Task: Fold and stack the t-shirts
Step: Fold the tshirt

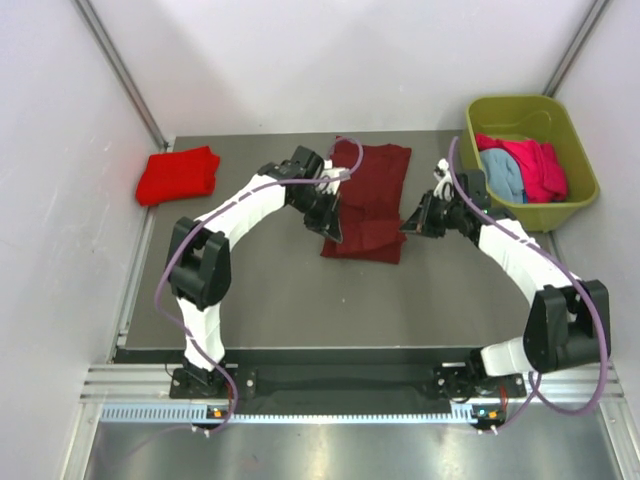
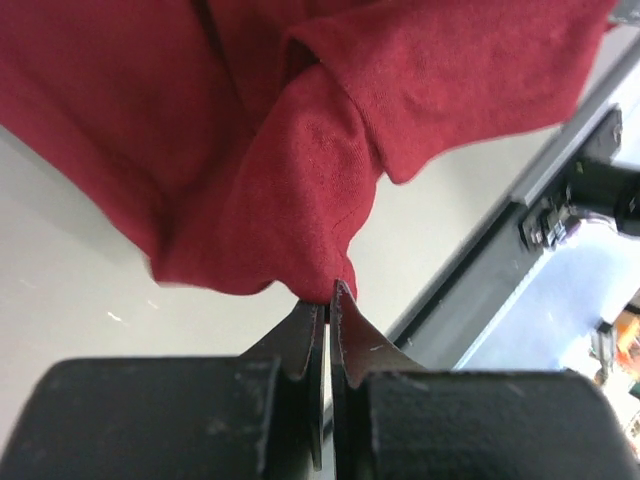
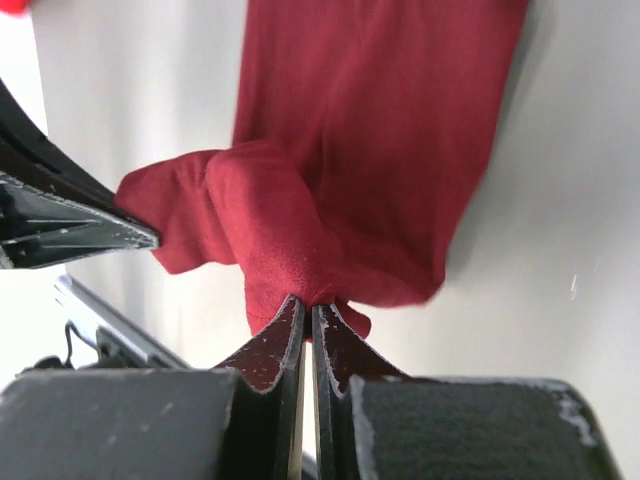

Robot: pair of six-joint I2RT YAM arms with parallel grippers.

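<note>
A dark maroon t-shirt (image 1: 366, 198) lies folded lengthwise in the middle of the table. My left gripper (image 1: 330, 222) is shut on its near left corner; the pinched cloth (image 2: 300, 200) bunches right above the fingertips. My right gripper (image 1: 408, 224) is shut on the near right corner, with the cloth (image 3: 340, 180) gathered at its tips. A folded bright red t-shirt (image 1: 178, 175) lies at the far left of the table. A pink t-shirt (image 1: 538, 168) and a light blue one (image 1: 500, 172) lie in the tub.
An olive-green plastic tub (image 1: 532, 160) stands at the far right corner. White walls close in the left, back and right sides. The table's metal rail (image 1: 350, 385) runs along the near edge by the arm bases.
</note>
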